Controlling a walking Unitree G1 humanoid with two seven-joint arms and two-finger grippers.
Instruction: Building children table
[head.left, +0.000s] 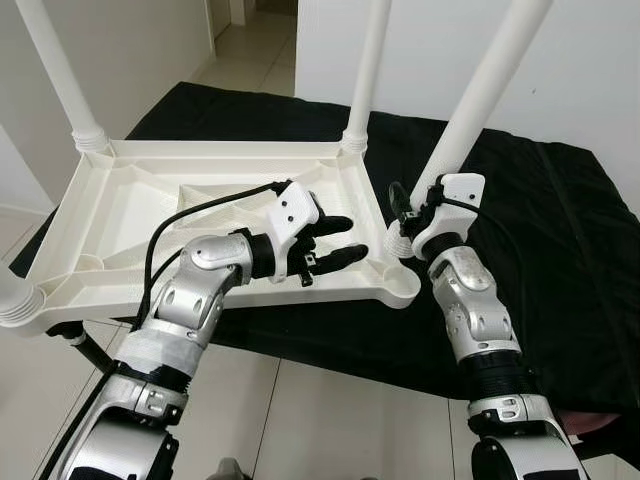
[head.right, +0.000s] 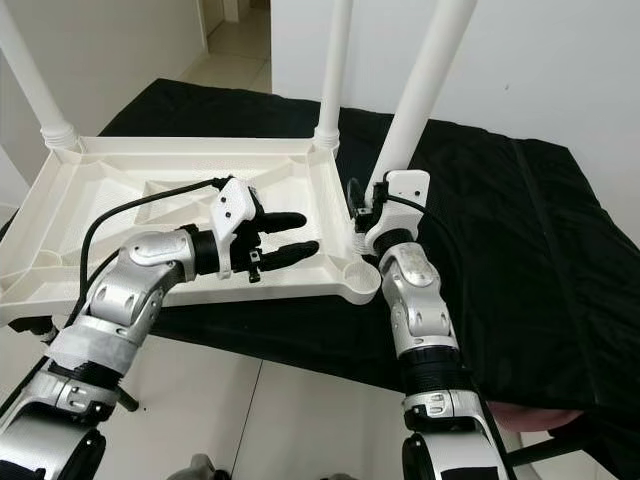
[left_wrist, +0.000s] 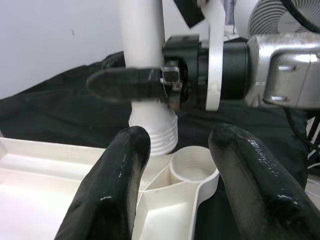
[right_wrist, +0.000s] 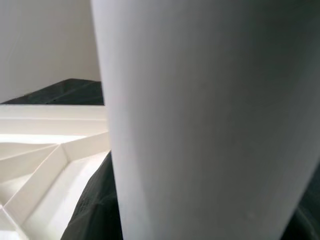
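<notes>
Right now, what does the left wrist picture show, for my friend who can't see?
The right gripper clamps a white table leg, its threaded end beside the empty corner socket of the upturned white tabletop. The left gripper waits open nearby.

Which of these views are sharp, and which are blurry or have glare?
Left and right eye views: evenly lit and sharp, soft shine on the silver arms. Left wrist view: the left gripper's fingers are close, soft and glossy, while the right gripper and leg behind are clearer. Right wrist view: the leg is a featureless blur.
</notes>
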